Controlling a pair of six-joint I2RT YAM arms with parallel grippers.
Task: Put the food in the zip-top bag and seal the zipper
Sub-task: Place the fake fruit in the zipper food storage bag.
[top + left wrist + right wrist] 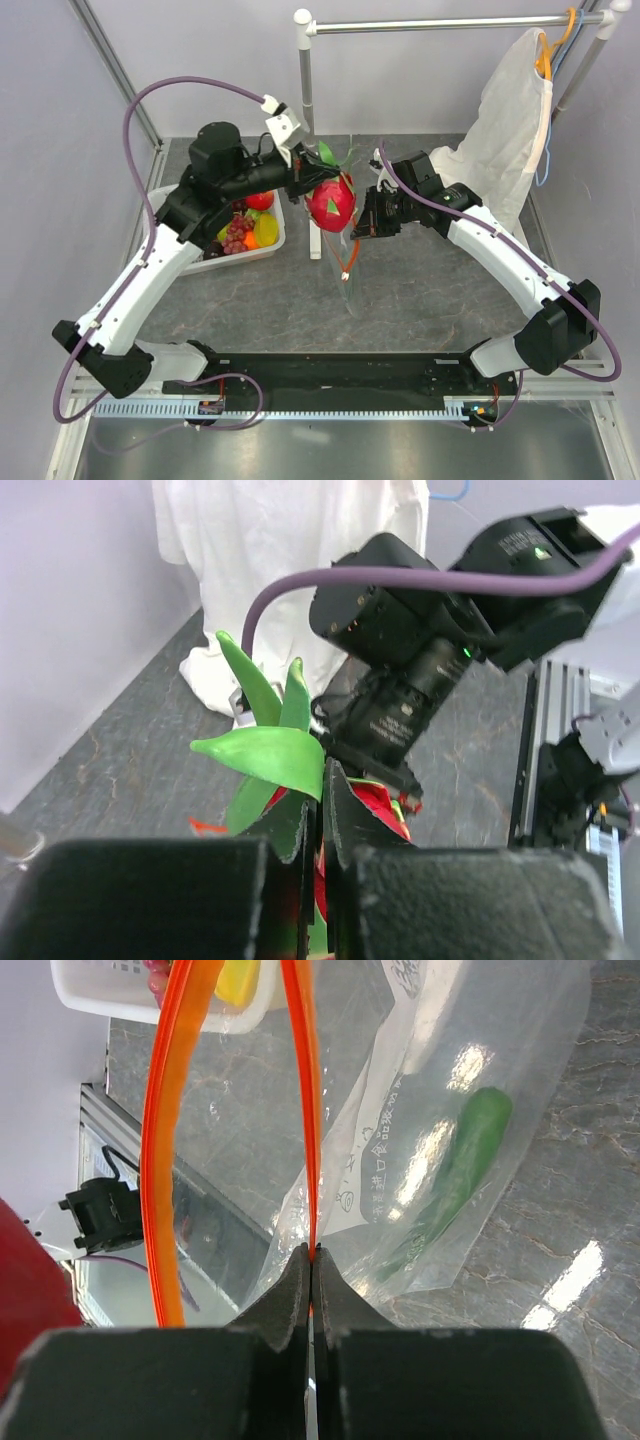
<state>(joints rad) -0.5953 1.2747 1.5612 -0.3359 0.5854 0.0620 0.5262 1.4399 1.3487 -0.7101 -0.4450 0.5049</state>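
Jaws on the left gripper (322, 790) are pinched on a red toy fruit (335, 203) with green leaves. In the left wrist view the two black fingers squeeze it from both sides, and the leaves stick up past the tips. The fruit is up in the air, just beside the right gripper (312, 1255) and close to the top of the zip-top bag (400, 1090). It is not inside the bag.

The right gripper has its jaws pressed together on the zipper (155, 1210). The orange strip runs right into the gap between the two fingertips. From there the strip goes round in a long loop, so the mouth of the bag is open. The bag hangs down from that pinch to the table (430, 300).

A long green piece (470, 1150) lies inside the clear bag, far from the jaws.

Black writing is printed on the side of the bag, with a small drawing next to it. It is tilted.

More food sits in the white basket (265, 247), to the left of the bag. A white cover (505, 140) hangs at the back right.
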